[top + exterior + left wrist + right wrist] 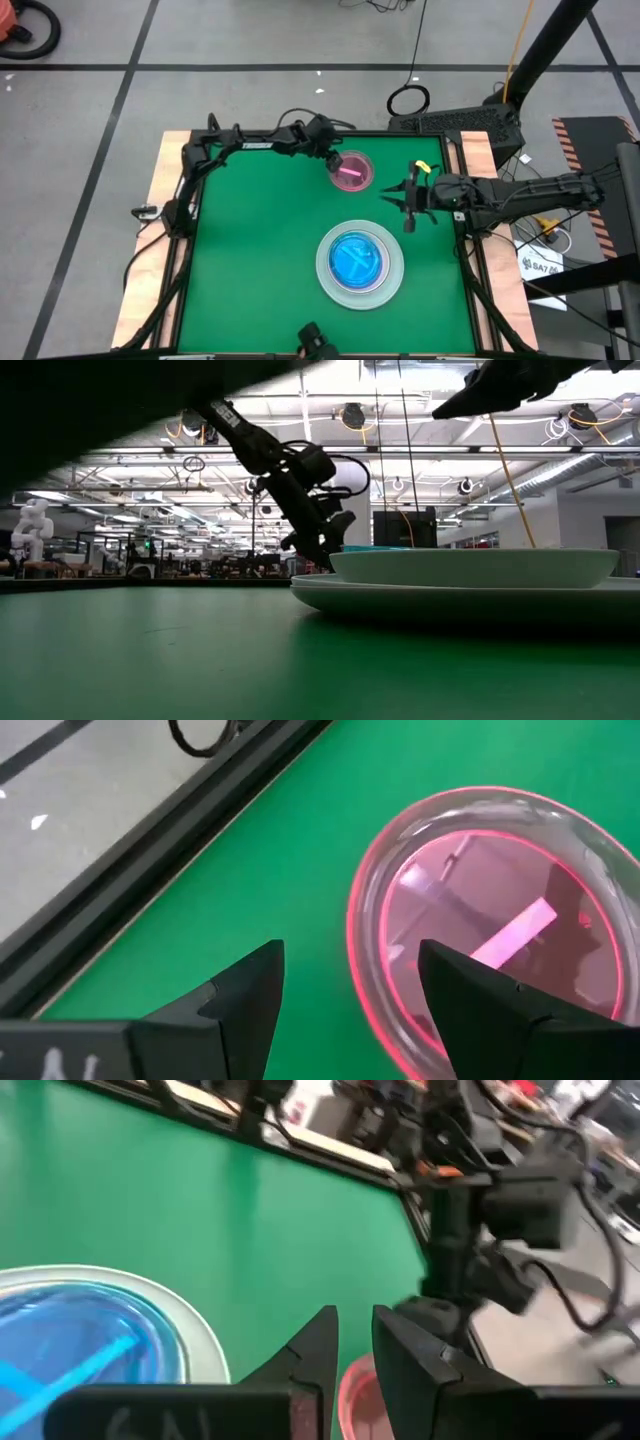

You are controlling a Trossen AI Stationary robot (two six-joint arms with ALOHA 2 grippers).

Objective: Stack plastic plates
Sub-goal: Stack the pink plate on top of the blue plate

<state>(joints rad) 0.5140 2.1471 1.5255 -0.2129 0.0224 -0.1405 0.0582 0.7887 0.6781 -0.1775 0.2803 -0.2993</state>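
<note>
The left end effector (pixel 345 995), fingers spread wide, straddles the rim of the pink plate (pixel 353 171) near the desk's (pixel 250 250) far edge, apparently about to close, lift and carry it onto the blue-topped stack (pixel 359 264).
</note>
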